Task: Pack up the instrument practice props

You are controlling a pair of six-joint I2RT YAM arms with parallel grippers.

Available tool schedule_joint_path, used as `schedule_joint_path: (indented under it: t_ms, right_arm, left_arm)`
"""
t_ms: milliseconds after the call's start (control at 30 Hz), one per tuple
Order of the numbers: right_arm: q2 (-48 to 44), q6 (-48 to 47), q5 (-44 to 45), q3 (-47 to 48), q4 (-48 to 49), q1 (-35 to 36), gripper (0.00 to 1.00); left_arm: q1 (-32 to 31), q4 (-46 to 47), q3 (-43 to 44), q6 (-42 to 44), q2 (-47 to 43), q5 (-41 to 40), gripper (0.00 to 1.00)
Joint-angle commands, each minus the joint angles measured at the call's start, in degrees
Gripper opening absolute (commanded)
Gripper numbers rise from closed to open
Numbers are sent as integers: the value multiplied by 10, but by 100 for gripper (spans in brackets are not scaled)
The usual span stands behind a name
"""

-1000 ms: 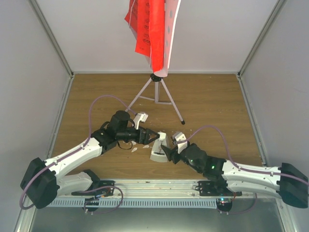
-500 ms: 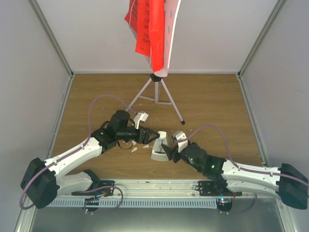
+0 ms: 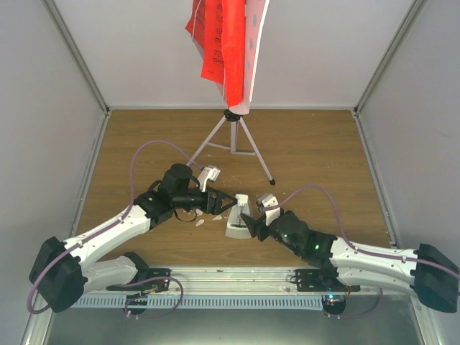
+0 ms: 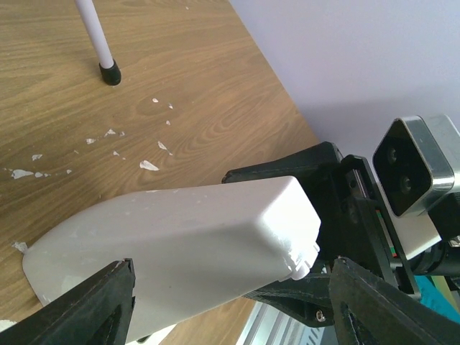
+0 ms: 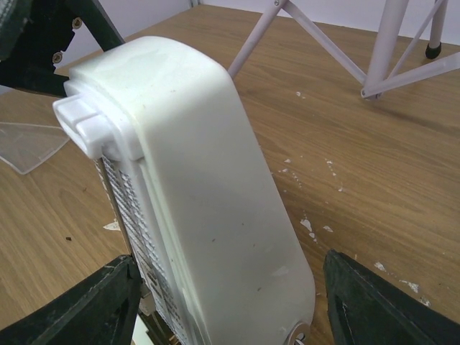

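Note:
The small white pyramid-shaped metronome (image 3: 236, 220) stands on the wooden table between my two grippers. My left gripper (image 3: 227, 205) reaches in from the left, open, its fingers either side of the metronome (image 4: 180, 244), with a gap at the right finger (image 4: 381, 302). My right gripper (image 3: 249, 223) comes from the right, also open, straddling the metronome's lower body (image 5: 215, 215). At the back stands the music stand: a pale perforated plate (image 3: 254, 50) with red ribbed sheets (image 3: 219, 43) on white tripod legs (image 3: 233, 136).
White crumbs (image 4: 147, 165) are scattered over the wood. A clear plastic piece (image 5: 29, 144) lies to the left of the metronome. One tripod leg with a black foot (image 4: 109, 72) stands close by. White walls enclose the table (image 3: 323, 151).
Both arms and the metronome have hardly moved. The jaws stand about as wide as before.

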Motion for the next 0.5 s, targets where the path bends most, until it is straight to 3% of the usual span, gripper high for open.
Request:
schedule_joint_path:
  t_ms: [0,467]
  right_arm:
    - [6,7,7,1,16,-9,70]
    - [20,6,2,11,16,-13,73]
  left_arm:
    - [-5,14,2,12,-9,-3,75]
    - [-5,11,-2,16,-18,-7,75]
